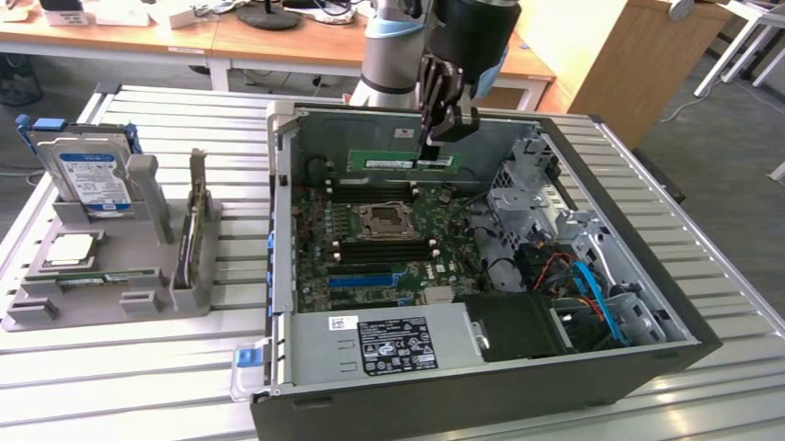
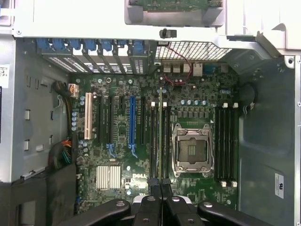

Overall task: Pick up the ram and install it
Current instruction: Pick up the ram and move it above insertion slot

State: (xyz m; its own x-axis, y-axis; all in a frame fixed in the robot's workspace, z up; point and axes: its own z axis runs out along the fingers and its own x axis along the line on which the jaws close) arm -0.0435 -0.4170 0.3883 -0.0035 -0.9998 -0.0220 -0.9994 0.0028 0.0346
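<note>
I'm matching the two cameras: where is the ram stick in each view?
Exterior view: the ram, held flat-on by the tool, inside the open computer case.
Wrist view: the ram seen edge-on, a thin strip reaching out from the tool.
Shared landmark: the CPU socket.

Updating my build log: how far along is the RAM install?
Done: the ram is picked up and over the open computer case. In hand: the claw is shut on it, holding it above the memory slots beside the CPU socket. Left: seating it; it hangs clear of the motherboard, not yet in a slot.
</note>
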